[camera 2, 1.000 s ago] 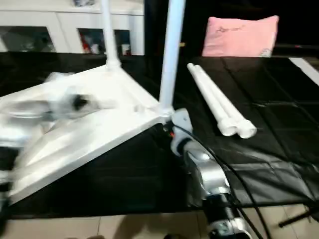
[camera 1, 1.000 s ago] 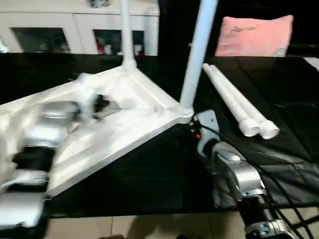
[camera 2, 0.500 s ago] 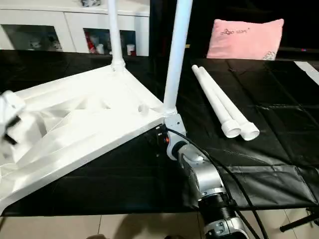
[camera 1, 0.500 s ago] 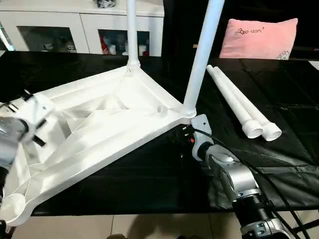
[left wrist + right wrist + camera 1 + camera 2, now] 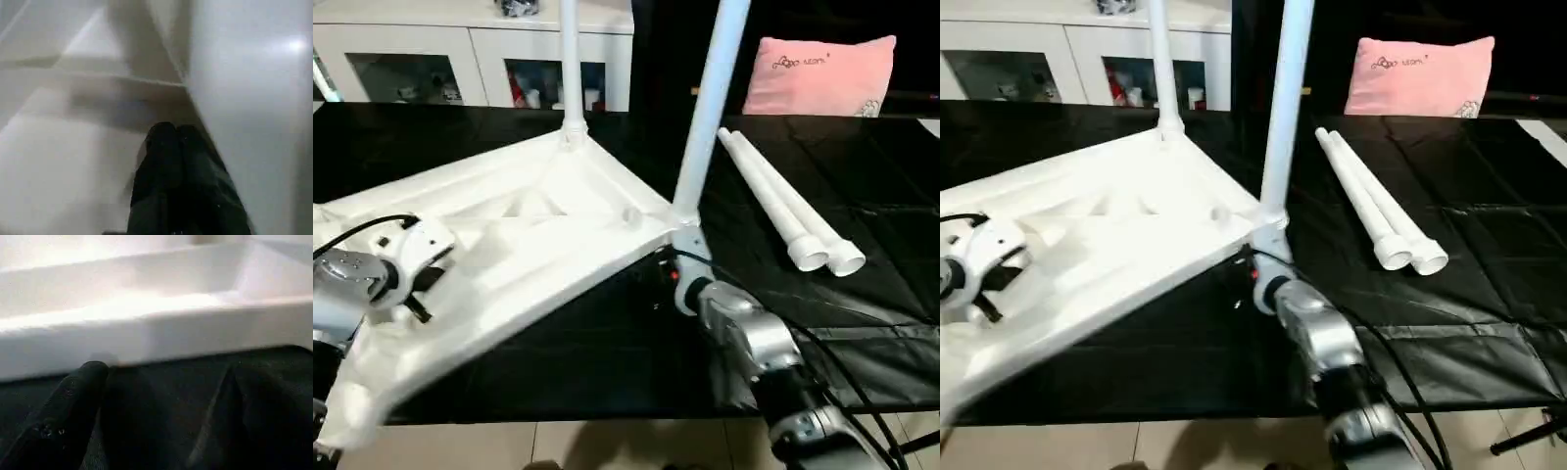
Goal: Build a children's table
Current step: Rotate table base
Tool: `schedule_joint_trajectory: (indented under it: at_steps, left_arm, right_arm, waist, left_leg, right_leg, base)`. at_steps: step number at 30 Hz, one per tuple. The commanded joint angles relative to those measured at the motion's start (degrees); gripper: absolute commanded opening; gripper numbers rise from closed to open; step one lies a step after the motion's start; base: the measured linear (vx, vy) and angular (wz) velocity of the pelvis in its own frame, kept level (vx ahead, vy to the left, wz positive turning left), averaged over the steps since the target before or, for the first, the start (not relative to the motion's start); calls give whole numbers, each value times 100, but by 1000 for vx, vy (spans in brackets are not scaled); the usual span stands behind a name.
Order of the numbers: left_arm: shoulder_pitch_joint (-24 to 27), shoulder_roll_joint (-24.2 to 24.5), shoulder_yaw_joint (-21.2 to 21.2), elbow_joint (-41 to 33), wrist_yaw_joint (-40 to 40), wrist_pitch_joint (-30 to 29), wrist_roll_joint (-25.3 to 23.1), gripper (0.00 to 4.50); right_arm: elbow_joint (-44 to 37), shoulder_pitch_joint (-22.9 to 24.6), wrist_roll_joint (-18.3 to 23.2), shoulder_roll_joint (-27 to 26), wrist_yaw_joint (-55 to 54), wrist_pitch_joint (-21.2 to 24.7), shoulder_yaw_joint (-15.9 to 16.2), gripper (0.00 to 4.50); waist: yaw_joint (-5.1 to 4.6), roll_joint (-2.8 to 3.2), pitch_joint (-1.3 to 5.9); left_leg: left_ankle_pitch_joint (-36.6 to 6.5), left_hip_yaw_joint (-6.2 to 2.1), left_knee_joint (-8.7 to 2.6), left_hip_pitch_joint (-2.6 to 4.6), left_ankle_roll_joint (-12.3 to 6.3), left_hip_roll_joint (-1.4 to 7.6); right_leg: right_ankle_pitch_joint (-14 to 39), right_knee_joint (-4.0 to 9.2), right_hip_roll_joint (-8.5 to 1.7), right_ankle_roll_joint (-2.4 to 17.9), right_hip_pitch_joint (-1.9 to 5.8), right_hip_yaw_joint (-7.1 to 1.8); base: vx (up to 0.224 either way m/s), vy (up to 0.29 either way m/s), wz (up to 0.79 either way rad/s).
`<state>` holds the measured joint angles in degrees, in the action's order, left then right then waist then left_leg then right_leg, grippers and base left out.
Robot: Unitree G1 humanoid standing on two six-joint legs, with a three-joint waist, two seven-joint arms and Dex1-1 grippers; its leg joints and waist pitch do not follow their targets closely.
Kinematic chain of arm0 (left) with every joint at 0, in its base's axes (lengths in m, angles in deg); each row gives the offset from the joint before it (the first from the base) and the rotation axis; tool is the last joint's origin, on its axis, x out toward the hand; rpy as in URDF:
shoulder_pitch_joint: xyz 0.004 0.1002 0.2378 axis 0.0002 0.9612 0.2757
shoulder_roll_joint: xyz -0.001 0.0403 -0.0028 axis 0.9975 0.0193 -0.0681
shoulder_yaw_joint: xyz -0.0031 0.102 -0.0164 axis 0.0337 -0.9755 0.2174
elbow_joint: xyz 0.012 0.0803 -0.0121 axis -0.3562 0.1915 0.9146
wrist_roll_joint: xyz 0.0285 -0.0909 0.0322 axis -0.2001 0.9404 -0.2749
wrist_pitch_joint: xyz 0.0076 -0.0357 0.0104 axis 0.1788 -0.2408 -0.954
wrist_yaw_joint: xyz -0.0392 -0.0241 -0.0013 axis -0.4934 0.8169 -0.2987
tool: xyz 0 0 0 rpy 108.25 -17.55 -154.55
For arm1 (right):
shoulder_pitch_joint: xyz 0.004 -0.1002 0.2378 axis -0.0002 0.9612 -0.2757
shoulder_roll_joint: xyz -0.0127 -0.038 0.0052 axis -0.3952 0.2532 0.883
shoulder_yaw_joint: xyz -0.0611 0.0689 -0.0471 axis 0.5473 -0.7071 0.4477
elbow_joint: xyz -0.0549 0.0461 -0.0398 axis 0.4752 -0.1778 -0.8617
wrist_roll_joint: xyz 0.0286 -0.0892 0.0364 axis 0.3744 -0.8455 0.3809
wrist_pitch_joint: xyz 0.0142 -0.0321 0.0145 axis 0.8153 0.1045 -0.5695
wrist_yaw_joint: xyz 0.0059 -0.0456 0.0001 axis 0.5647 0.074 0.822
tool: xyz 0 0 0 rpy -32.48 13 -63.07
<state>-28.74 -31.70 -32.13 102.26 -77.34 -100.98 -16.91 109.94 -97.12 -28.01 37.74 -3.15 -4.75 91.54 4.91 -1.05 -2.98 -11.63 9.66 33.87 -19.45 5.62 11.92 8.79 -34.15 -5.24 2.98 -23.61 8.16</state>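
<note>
The white tabletop (image 5: 548, 225) lies upside down and tilted on the black table, ribbed underside up. Two white legs stand in its sockets, one at the far corner (image 5: 570, 59) and one at the right corner (image 5: 710, 108). Two loose legs (image 5: 783, 206) lie side by side to the right. My left gripper (image 5: 168, 129) is shut with nothing in it, its tips against a rib of the underside near the tabletop's left end (image 5: 416, 294). My right gripper (image 5: 677, 272) is open at the tabletop's rim just below the right corner socket; one finger (image 5: 73, 401) shows before that rim.
A pink pillow (image 5: 822, 73) leans at the back right and a white glass-door cabinet (image 5: 470, 59) stands behind. The black cloth (image 5: 607, 343) ends at the front edge above a tiled floor (image 5: 607, 446). Cables run along my right forearm (image 5: 754, 343).
My left gripper has moved right and down onto the tabletop's underside. My right gripper has shifted slightly closer under the right corner socket.
</note>
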Motion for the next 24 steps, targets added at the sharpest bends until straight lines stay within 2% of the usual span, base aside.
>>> schedule_joint_trajectory:
  at_steps: [1, 4, 7, 9, 10, 13, 15, 16, 17, 18, 19, 21, 22, 23, 24]
  left_arm:
    - [142, -55, -320, -427, -686, 54, 359, 2]
    - [265, 3, -459, -795, -1133, -32, 556, 2]
    - [299, -51, -545, -990, -1399, 20, 708, 2]
    - [309, -138, -600, -1190, -1581, -96, 884, 2]
    - [297, -211, -642, -1263, -1634, -131, 934, 2]
    - [188, -422, -720, -1133, -1540, -57, 852, 2]
    - [-87, -776, -747, -581, -1046, 217, 564, 2]
    - [-162, -861, -739, -434, -895, 277, 494, 2]
    - [-383, -1072, -706, -28, -480, 481, 334, 2]
    - [-596, -1254, -685, 338, -114, 657, 221, 2]
    - [-730, -1361, -675, 563, 107, 765, 159, 2]
    - [-1077, -1654, -629, 1032, 587, 938, 123, 2]
    - [-1242, -1805, -602, 1255, 838, 1051, 104, 2]
    - [-1496, -2027, -574, 1620, 1237, 1293, 46, 2]
    - [-1496, -2027, -574, 1620, 1237, 1293, 46, 2]
  right_arm:
    - [350, -180, -60, -86, -82, -104, 26, 450]
    - [725, -419, -84, -162, -156, -231, -8, 450]
    - [1077, -710, -85, -232, -154, -413, -36, 450]
    - [1214, -850, -63, -279, -111, -525, -64, 450]
    - [1269, -912, -54, -304, -78, -586, -77, 450]
    - [1407, -1019, -100, -319, -91, -707, -80, 450]
    - [1485, -1089, -127, -306, -155, -782, -128, 450]
    - [1487, -1097, -127, -298, -172, -794, -145, 450]
    - [1422, -1089, -121, -250, -198, -805, -180, 450]
    - [1410, -1105, -106, -197, -220, -839, -221, 450]
    - [1413, -1120, -95, -163, -233, -866, -248, 450]
    - [1265, -1088, -68, -18, -227, -871, -318, 450]
    - [1182, -1068, -45, 56, -225, -864, -375, 450]
    - [1015, -1020, -8, 182, -218, -839, -466, 450]
    - [1015, -1020, -8, 182, -218, -839, -466, 450]
  waist:
    - [-44, 201, 329]
    - [-62, 187, 319]
    - [-104, 179, 316]
    - [-155, 187, 334]
    - [-166, 171, 338]
    - [-194, 158, 347]
    - [-198, 137, 340]
    - [-185, 141, 347]
    - [-199, 124, 335]
    - [-180, 139, 324]
    - [-152, 142, 336]
    - [-146, 134, 333]
    - [-127, 156, 348]
    - [-129, 173, 352]
    - [-109, 135, 383]
  left_leg:
    - [-1475, -62, -477, 39, 247, 161]
    - [-1663, -64, -488, 66, 261, 158]
    - [-1663, -63, -485, 58, 249, 145]
    - [-1537, -67, -477, 41, 242, 148]
    - [-1481, -62, -476, 36, 237, 151]
    - [-1259, -43, -460, 15, 194, 138]
    - [-1222, -25, -447, 6, 139, 104]
    - [-1260, -37, -448, 16, 137, 118]
    - [-1272, -20, -439, 9, 100, 94]
    - [-1374, -8, -424, 54, 91, 73]
    - [-1419, -16, -413, 86, 110, 85]
    - [-1388, -22, -415, 51, 73, 65]
    - [-1355, -36, -413, 59, 66, 83]
    - [-1262, -42, -407, 15, 47, 64]
    - [-1153, -34, -393, 26, 16, 73]
  right_leg:
    - [1700, 390, -415, 874, 329, -441]
    - [1955, 414, -410, 813, 328, -448]
    - [2035, 419, -398, 811, 336, -449]
    - [1866, 384, -394, 854, 352, -454]
    - [1786, 374, -390, 877, 355, -457]
    - [1487, 334, -371, 989, 369, -460]
    - [1647, 377, -355, 901, 382, -455]
    - [1781, 382, -378, 850, 390, -453]
    - [1886, 419, -347, 781, 377, -446]
    - [2171, 477, -330, 650, 346, -433]
    - [2269, 478, -356, 612, 335, -431]
    - [2503, 507, -334, 438, 359, -415]
    - [2535, 510, -367, 381, 354, -415]
    - [2489, 517, -341, 320, 388, -396]
    - [2315, 505, -346, 316, 380, -404]
  base:
    - [0, 0, 0]
    - [0, 0, 0]
    - [0, 0, 0]
    - [0, 0, 0]
    - [0, 0, 0]
    - [0, 0, 0]
    - [0, 0, 0]
    - [0, 0, 0]
    - [0, 0, 0]
    - [0, 0, 0]
    - [0, 0, 0]
    - [0, 0, 0]
    - [0, 0, 0]
    - [0, 0, 0]
    - [0, 0, 0]
